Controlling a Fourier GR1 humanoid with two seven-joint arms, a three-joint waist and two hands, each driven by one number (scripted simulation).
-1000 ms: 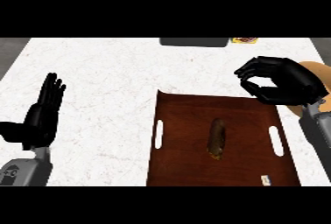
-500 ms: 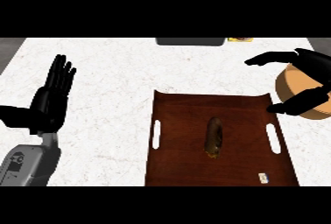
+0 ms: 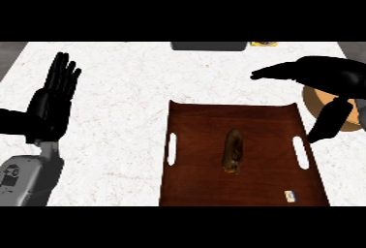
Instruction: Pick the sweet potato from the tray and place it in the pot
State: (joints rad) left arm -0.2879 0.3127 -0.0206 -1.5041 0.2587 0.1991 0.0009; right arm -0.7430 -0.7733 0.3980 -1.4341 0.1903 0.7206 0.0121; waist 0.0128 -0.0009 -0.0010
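A long brown sweet potato (image 3: 233,150) lies lengthwise in the middle of a dark wooden tray (image 3: 207,184) with white handle slots. My right hand (image 3: 325,77) hovers above the tray's far right corner, fingers spread and thumb pointing down, holding nothing. It covers most of a tan round pot (image 3: 314,104) at the right edge, which shows only partly behind the hand. My left hand (image 3: 50,104) rests open at the left, fingers up, well away from the tray.
A dark grey object (image 3: 207,46) lies at the counter's far edge, with a small yellow-rimmed item (image 3: 264,43) beside it. A small white tag (image 3: 289,195) sits on the tray's near right corner. White speckled counter surrounds the tray.
My right hand has uncurled from a loose ring into a spread pose and shifted over the pot. The left hand rose slightly. The sweet potato has not moved.
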